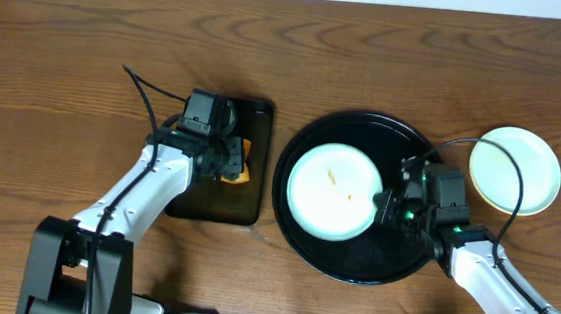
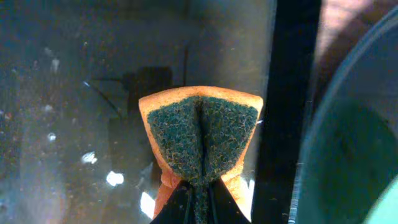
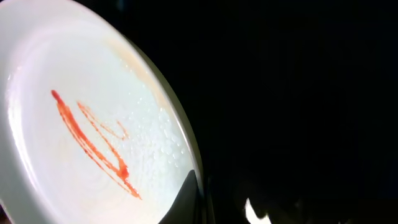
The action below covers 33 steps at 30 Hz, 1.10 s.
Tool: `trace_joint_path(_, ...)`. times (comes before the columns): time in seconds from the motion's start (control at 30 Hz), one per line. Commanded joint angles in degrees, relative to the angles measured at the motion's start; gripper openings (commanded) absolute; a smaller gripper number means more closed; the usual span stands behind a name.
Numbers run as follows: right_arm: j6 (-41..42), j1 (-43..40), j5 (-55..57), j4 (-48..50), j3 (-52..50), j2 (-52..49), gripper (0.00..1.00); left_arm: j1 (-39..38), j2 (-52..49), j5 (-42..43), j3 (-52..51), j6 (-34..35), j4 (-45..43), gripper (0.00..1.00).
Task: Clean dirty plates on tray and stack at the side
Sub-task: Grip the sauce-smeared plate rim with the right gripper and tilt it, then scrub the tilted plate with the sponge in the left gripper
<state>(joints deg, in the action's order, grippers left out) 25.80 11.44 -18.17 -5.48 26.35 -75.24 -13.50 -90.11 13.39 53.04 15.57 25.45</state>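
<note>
A pale mint-white plate (image 1: pixel 330 191) with an orange-red sauce smear lies on the left half of the large round black tray (image 1: pixel 352 263). My right gripper (image 1: pixel 385 205) is at the plate's right rim. In the right wrist view the plate (image 3: pixel 93 93) tilts against the tray (image 3: pixel 298 93), and the gripper (image 3: pixel 196 199) is shut on its rim. My left gripper (image 1: pixel 228 161) is shut on an orange sponge (image 1: pixel 240 166) with a green scouring face (image 2: pixel 202 134), pinched and folded between its fingers (image 2: pixel 199 193). A clean pale yellow plate (image 1: pixel 515 170) sits on the table right of the tray.
The sponge hangs over a smaller rectangular black tray (image 1: pixel 254 115), wet and speckled in the left wrist view (image 2: pixel 62 93). The round tray's rim (image 2: pixel 348 124) shows at that view's right edge. Wooden table all round; cables run over both arms.
</note>
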Motion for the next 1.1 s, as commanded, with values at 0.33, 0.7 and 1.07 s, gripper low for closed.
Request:
trace_joint_path(0.33,2.97,0.35,10.51,-4.33,0.11,-4.42,0.01,-12.33,1.2,3.98,7.1,5.35,-9.57,0.08)
trace_joint_path(0.7,3.56,0.33,8.87,-3.26,0.11,-5.57,0.01,-25.09,-9.07,4.02,7.1,20.63,-23.21,0.08)
trace_joint_path(1.07,3.56,0.33,8.87,-3.58,0.11,-5.57,0.01,-32.41,-17.11,4.0,7.1,27.67,-29.9,0.08)
